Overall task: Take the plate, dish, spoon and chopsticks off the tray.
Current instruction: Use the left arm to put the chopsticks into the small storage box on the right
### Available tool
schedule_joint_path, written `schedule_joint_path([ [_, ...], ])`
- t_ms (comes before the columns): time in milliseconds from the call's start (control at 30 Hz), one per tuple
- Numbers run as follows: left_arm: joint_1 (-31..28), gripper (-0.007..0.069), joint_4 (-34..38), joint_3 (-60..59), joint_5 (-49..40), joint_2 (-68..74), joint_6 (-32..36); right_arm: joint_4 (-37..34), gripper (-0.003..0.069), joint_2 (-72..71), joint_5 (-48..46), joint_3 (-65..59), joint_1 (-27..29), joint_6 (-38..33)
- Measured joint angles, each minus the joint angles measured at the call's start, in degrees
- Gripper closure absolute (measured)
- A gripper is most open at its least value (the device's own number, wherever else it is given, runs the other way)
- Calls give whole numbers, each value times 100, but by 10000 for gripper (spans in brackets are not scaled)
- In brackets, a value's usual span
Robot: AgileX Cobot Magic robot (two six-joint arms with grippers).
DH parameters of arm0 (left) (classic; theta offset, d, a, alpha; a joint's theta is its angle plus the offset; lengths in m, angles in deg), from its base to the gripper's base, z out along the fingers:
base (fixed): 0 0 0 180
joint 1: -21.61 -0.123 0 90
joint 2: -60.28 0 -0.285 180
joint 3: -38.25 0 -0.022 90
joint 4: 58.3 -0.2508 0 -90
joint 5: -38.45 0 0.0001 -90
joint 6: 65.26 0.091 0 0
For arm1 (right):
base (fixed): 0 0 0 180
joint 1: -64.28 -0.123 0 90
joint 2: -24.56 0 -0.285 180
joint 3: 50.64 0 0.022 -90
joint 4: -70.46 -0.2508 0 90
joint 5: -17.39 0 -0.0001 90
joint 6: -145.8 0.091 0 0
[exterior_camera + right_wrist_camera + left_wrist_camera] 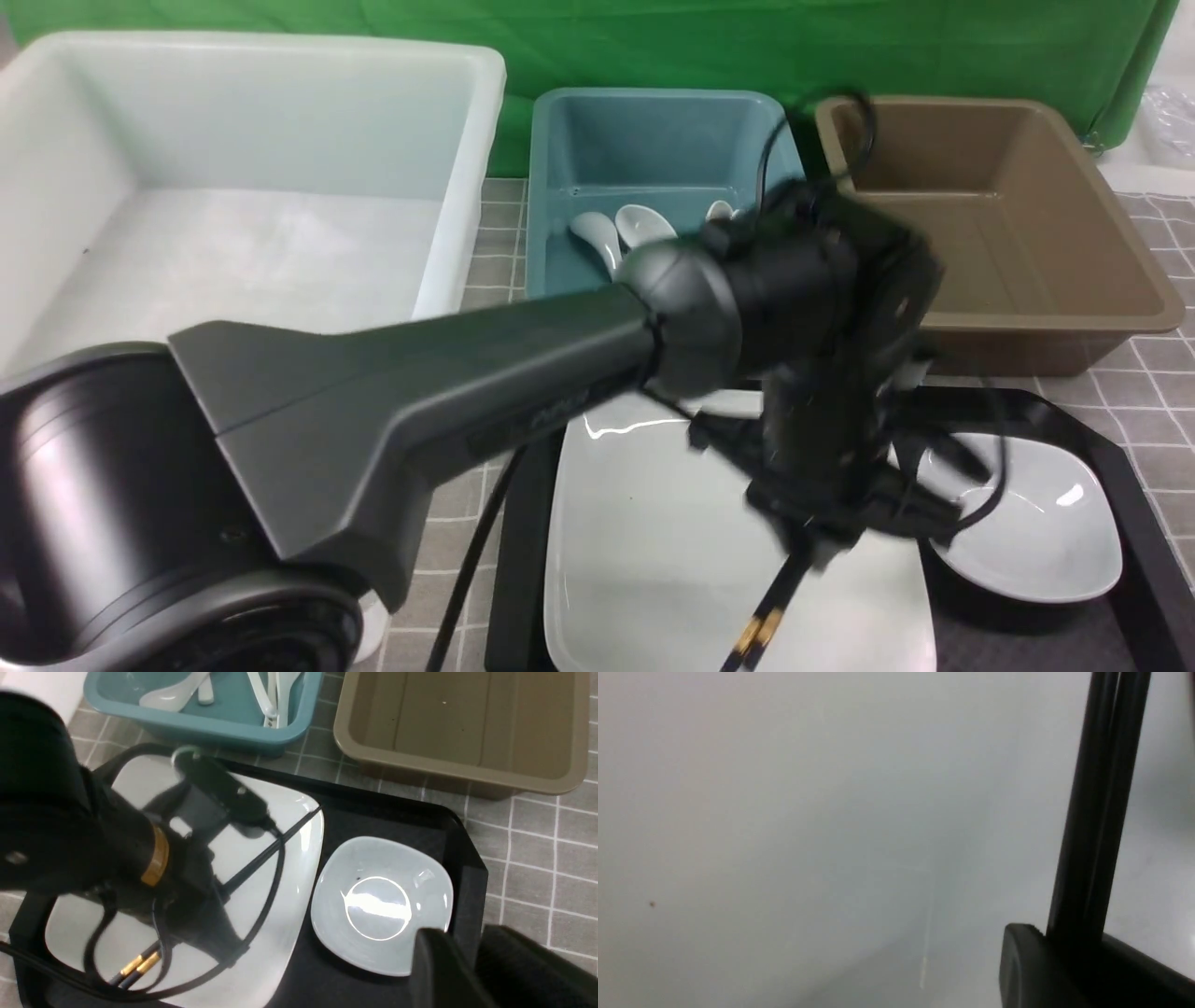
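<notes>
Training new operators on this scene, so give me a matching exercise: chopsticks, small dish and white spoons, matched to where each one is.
Things:
1. chopsticks
2. dish
3. white spoons

Places:
A. on the tray, to the right of the plate
B. in the teal tub
C. across the plate

Pairs: 1-C, 2-A, 3-B

Checked table (1148,383), black tray (1144,532), three tubs (653,140)
</notes>
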Motion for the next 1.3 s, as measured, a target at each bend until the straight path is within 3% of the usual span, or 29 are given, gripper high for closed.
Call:
schedule_joint_path([
  [200, 5, 527, 119, 1431, 334, -13, 595, 0, 475, 0, 5, 0, 0, 5],
  [333, 5, 527, -365, 1914, 1982, -19, 865, -12, 468, 0, 91, 0, 0, 5],
  [500, 0, 527, -1517, 1965, 4581, 128, 909, -23, 462, 0, 193, 0, 0, 5],
  [633, -98, 527, -2064, 1966, 5919, 605, 922, -42, 462, 0, 205, 0, 0, -12],
  [767, -345, 527, -1985, 1953, 6730, 1095, 545, -47, 458, 0, 216, 0, 0, -38],
  [967, -769, 527, -1547, 1945, 7474, 1557, -320, -60, 451, 0, 234, 0, 0, -140],
  [1200, -815, 524, -1499, 1945, 7479, 1755, -474, -64, 442, 0, 276, 0, 0, -192],
  [1300, -811, 489, -1499, 1945, 7178, 1802, -462, -64, 442, 0, 321, 0, 0, -192],
])
